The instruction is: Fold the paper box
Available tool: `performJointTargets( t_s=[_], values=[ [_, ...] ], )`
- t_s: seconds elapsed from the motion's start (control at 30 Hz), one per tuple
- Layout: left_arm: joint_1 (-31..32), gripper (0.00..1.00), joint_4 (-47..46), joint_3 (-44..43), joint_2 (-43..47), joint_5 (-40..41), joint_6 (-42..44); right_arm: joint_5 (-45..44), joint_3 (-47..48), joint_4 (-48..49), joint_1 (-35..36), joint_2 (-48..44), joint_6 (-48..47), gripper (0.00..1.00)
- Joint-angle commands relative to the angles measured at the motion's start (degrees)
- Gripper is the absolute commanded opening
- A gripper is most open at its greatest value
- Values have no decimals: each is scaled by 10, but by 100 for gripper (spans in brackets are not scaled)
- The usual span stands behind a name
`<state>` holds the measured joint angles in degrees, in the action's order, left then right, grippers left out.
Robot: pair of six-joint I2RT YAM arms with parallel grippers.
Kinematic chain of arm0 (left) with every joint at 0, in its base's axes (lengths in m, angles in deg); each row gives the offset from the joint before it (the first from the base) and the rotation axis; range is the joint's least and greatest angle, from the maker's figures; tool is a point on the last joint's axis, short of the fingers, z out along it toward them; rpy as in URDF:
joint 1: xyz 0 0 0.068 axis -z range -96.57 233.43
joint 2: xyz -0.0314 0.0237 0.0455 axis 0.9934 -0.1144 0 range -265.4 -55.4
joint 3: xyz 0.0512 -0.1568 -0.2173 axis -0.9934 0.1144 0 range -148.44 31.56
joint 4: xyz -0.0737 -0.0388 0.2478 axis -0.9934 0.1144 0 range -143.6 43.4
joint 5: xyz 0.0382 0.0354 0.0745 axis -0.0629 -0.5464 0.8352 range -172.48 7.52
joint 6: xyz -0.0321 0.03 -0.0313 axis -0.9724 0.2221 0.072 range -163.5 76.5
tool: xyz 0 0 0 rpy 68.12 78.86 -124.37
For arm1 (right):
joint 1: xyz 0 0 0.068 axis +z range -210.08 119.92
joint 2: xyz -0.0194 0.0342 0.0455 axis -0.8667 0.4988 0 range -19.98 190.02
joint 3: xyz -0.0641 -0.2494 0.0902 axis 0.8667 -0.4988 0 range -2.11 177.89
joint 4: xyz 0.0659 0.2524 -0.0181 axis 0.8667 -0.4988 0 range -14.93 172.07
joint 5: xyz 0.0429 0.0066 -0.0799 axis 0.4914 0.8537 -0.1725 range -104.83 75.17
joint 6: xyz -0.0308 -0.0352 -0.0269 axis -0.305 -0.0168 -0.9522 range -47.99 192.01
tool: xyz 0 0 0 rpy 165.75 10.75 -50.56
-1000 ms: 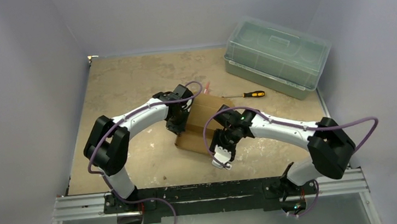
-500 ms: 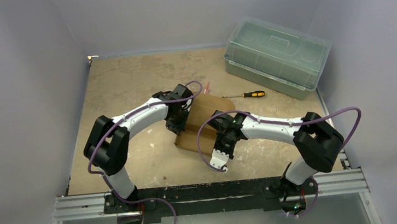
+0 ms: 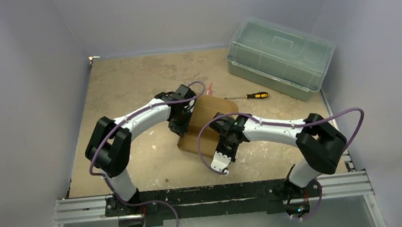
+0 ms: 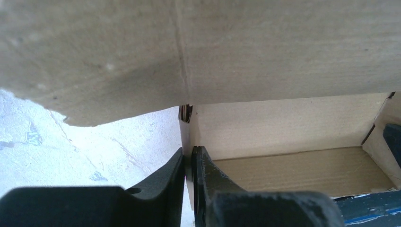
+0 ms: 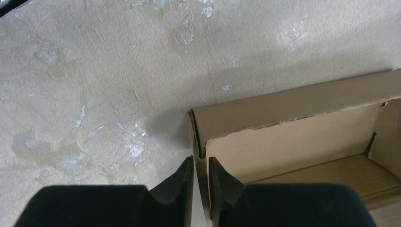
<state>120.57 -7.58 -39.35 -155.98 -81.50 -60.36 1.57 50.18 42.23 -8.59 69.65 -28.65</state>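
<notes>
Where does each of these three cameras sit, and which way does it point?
Top external: fixed above and behind the arms, looking down on the table; both arms show, meeting at the paper box.
Left wrist: on the left arm, looking along the left gripper, shut on a box wall.
Right wrist: on the right arm, looking along the right gripper, pinching the box too.
Shared: both wrist views show the box's open inside.

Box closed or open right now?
Open, half folded. Both wrist views show the box's raised walls and bare inside floor; the lid flap hangs above, untucked. The left gripper and right gripper each pinch a wall.
</notes>
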Motion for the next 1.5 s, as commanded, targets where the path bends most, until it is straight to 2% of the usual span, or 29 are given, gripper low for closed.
performJointTargets(
  t_s=[0.0,0.3,0.5,0.63,0.7,0.73,0.87,1.1,1.2,1.47],
  values=[
    [-2,13,2,-15,-8,-3,9,19,21,-13,4,-1,19,19],
    [-2,25,2,-8,-8,-3,5,19,22,-7,4,2,32,13],
    [-3,26,-5,-2,-7,-4,3,20,21,-6,4,1,33,12],
    [-3,18,-23,6,-11,-6,-4,23,20,-8,4,1,33,12],
    [-2,3,-29,10,-15,-6,-8,24,20,-8,4,0,34,12],
    [-2,0,-35,13,-15,-6,-11,25,21,-9,4,1,36,12],
    [3,0,-49,29,-7,3,-25,28,25,-13,4,2,41,12],
    [18,0,-49,43,16,34,-40,43,39,-21,4,-8,54,27],
    [19,9,-50,45,26,37,-42,57,51,-32,4,-19,61,32],
    [19,24,-54,45,44,45,-43,60,58,-59,4,-42,59,45]
  ],
)
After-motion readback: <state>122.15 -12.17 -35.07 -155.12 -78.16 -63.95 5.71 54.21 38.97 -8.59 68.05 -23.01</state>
